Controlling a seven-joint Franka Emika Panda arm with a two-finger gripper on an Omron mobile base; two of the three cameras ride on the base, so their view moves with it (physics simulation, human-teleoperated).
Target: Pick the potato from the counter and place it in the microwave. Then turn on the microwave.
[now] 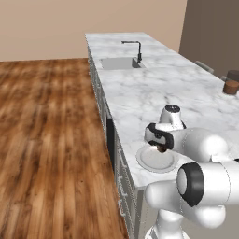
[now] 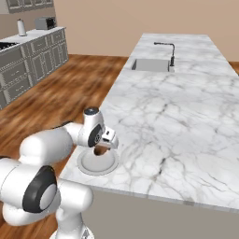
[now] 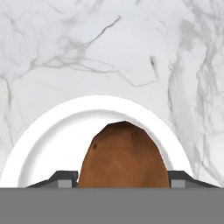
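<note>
White marble counter (image 1: 154, 93) with grey veins runs from near edge to far wall in both base views, dark grey cabinet side (image 1: 105, 116) below it, wood floor (image 1: 46, 140) at 9 o'clock in the left base view. Sink (image 1: 119, 63) set into the counter at the far end, 12 o'clock, with a black faucet (image 1: 135, 49) just beside it. Far cabinets (image 2: 28, 65) at 10 o'clock in the right base view, a toaster-like box (image 2: 45, 22) and a pale kettle (image 2: 21, 27) on top. Brown jar-like object (image 1: 230, 86) at 3 o'clock of the left base view, hard to identify. White arm reaches over the counter's near edge. White plate (image 1: 156, 161) sits on the counter near that edge, directly under the hand; rim looks plain white at this angle. Gripper (image 3: 122, 181) points down over the plate, a finger (image 3: 61, 178) at 9 o'clock and another at 3 o'clock of the potato (image 3: 123, 157), both tips touching its sides: clamped on the potato. Potato is brown, rounded, above the plate's middle between the fingers; cannot tell whether it rests on the plate or is lifted off. In base views potato (image 2: 100, 151) shows as a small brown lump just under the hand.
</note>
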